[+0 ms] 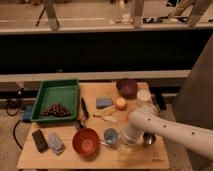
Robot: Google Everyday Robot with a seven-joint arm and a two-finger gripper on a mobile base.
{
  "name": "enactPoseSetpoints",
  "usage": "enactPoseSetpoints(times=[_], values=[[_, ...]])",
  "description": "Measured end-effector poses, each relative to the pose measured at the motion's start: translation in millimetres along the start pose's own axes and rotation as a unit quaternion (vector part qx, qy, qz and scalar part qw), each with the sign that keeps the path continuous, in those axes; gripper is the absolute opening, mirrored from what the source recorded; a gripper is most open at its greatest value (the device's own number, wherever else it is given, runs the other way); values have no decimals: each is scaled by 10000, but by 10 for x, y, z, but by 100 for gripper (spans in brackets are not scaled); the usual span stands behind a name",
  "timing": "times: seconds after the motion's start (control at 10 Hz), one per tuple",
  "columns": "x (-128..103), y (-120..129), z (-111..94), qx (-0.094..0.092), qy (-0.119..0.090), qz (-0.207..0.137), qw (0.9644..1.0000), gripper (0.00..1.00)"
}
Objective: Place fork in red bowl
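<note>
The red bowl [84, 142] stands near the front edge of the wooden table [95, 160], left of a small blue cup [110, 135]. The fork [104, 144] shows only as a thin silvery line on the table between the bowl and the cup. My gripper [123, 149] hangs from the white arm [165, 131], which comes in from the right. It is low over the table's front edge, just right of the blue cup and close to the fork's right end. I cannot tell whether it touches the fork.
A green tray [57, 92] with a dark cluster sits at the back left. A dark purple bowl [127, 86], white cup [144, 96], orange ball [120, 103], blue sponge [104, 102], cream utensil [107, 118] and black-handled tool [84, 107] lie mid-table. A black object [39, 140] lies front left.
</note>
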Motion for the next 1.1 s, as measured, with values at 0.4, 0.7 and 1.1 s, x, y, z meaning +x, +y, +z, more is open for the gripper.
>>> enactPoseSetpoints(times=[0.4, 0.7, 1.1], values=[[-123, 113, 58, -145, 162, -272, 9994, 80], [-182, 121, 145, -41, 251, -387, 9989, 80], [-197, 81, 225, 142, 171, -442, 9988, 80]])
